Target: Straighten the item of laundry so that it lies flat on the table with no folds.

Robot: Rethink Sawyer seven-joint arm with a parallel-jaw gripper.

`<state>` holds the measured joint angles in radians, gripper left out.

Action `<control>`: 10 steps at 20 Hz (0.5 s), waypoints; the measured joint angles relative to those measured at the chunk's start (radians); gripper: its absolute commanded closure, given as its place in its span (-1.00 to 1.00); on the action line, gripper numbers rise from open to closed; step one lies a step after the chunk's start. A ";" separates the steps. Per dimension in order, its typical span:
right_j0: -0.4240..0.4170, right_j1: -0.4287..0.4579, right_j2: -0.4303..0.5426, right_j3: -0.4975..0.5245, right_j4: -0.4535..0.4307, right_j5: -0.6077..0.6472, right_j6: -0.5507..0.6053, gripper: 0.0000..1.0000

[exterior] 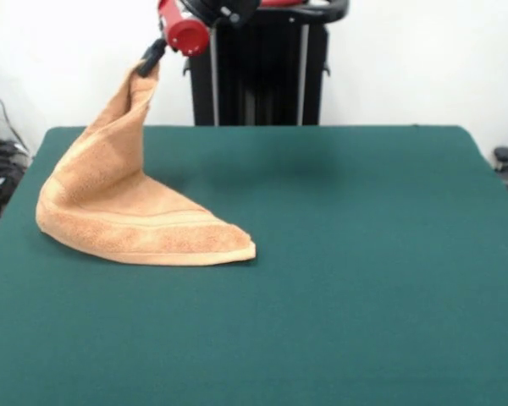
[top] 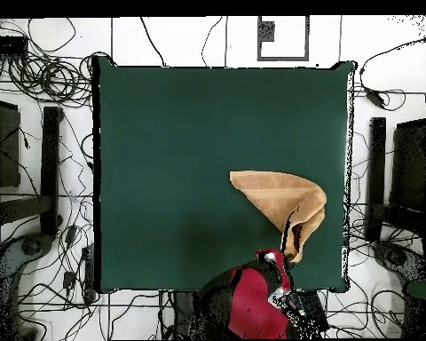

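The gripper (exterior: 150,61) is seen raised above the table (exterior: 364,254), clamped on one corner of the towel (exterior: 127,211). From that pinched corner the towel is drawn up into a narrow peak, while its lower part is spread on the green surface in a folded, wedge-like shape with a pointed end. Woven band stripes are visible along the lower edge. In the overhead view, the towel (top: 283,200) is located near one side edge of the table (top: 172,151), close to the arm (top: 248,302).
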<state>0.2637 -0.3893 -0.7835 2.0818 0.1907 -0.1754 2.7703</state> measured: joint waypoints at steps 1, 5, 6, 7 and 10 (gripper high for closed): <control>0.000 0.000 0.005 0.002 0.000 -0.008 0.000 1.00; -0.001 0.000 0.021 0.009 0.000 -0.035 0.000 1.00; -0.001 -0.001 0.025 0.011 0.000 -0.040 0.000 1.00; -0.002 -0.003 0.030 0.013 0.000 -0.045 0.000 1.00; -0.007 -0.017 0.050 0.020 0.000 -0.063 0.000 1.00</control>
<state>0.2566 -0.4068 -0.7336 2.1019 0.1907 -0.2380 2.7703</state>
